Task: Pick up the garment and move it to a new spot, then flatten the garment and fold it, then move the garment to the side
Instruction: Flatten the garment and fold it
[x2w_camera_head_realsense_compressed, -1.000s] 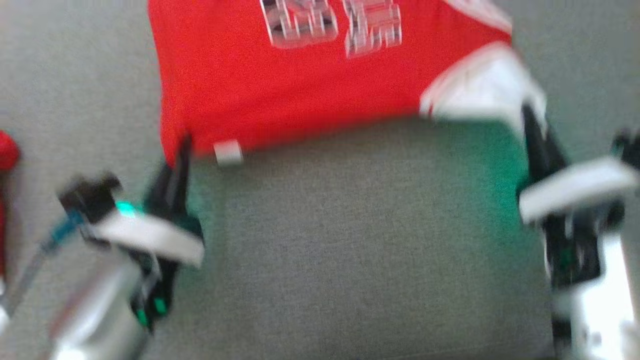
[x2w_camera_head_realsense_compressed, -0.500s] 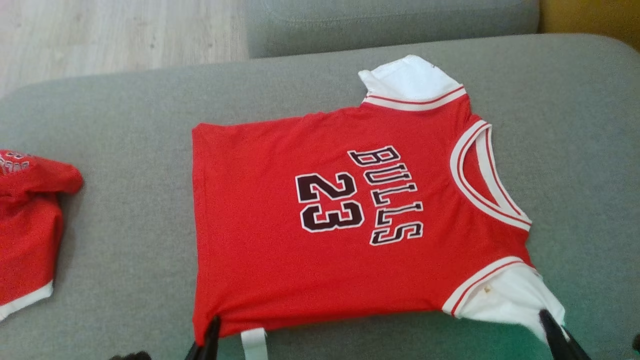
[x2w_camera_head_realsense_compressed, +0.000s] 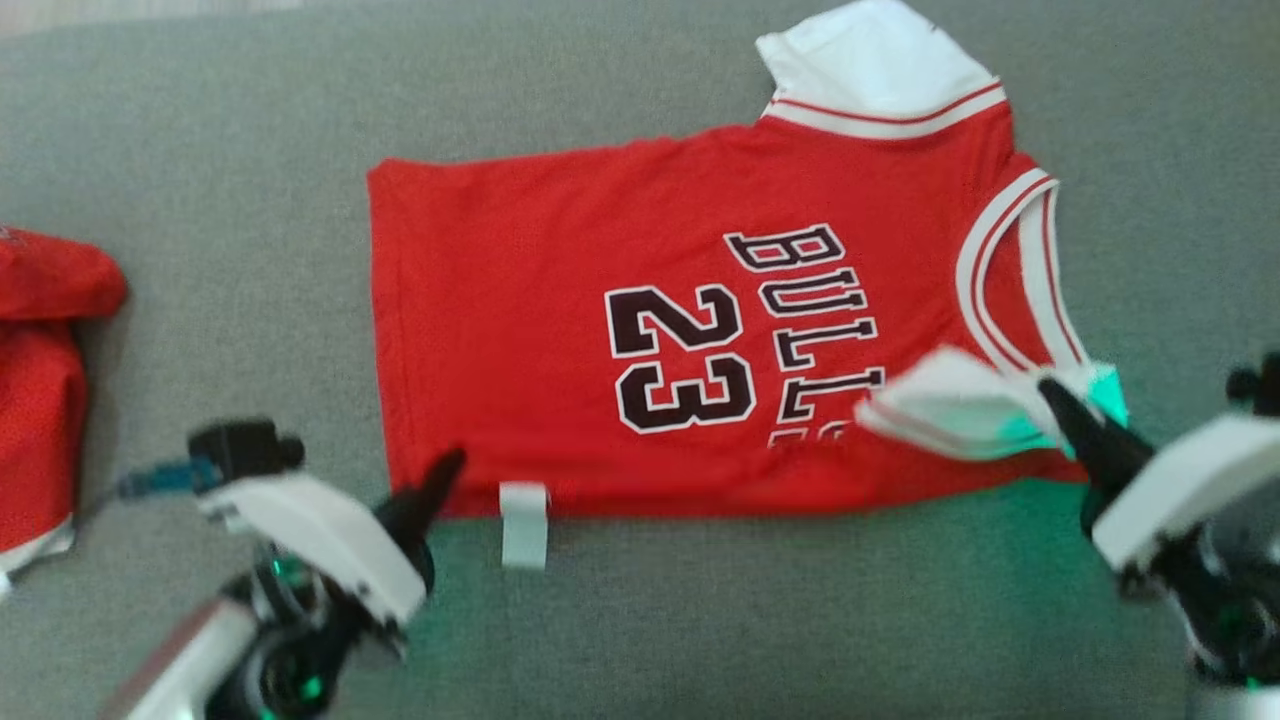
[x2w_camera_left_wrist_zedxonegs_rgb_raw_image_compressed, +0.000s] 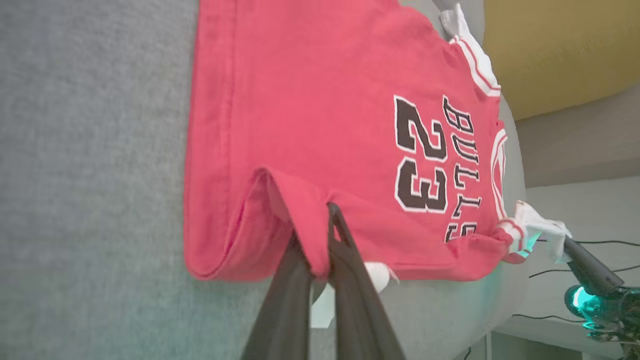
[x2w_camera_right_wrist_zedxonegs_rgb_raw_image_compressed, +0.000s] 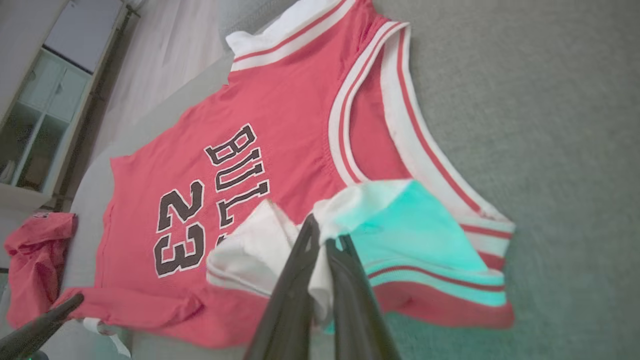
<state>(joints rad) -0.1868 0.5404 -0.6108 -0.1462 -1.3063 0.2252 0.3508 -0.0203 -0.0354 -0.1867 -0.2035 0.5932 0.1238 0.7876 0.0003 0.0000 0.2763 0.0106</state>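
Bulls jersey (x2w_camera_head_realsense_compressed: 620, 330) spread on grey sofa (x2w_camera_head_realsense_compressed: 750, 620) | white sleeve (x2w_camera_head_realsense_compressed: 950, 405), flat half a second ago, now lifted over lettering | left gripper (x2w_camera_head_realsense_compressed: 448, 468) jaws pinch hem corner (x2w_camera_left_wrist_zedxonegs_rgb_raw_image_compressed: 300, 210), right gripper (x2w_camera_head_realsense_compressed: 1050, 395) jaws pinch sleeve | flattening seems done, fold begins

Red "BULLS 23" jersey (x2w_camera_head_realsense_compressed: 640, 330) lies flat on grey cushion, near edge lifted.

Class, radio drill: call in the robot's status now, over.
Left gripper shut on jersey hem corner. Right gripper shut on white sleeve, raised over lettering. Jersey otherwise flat on grey cushion. Second red garment apart at left, no obstruction.
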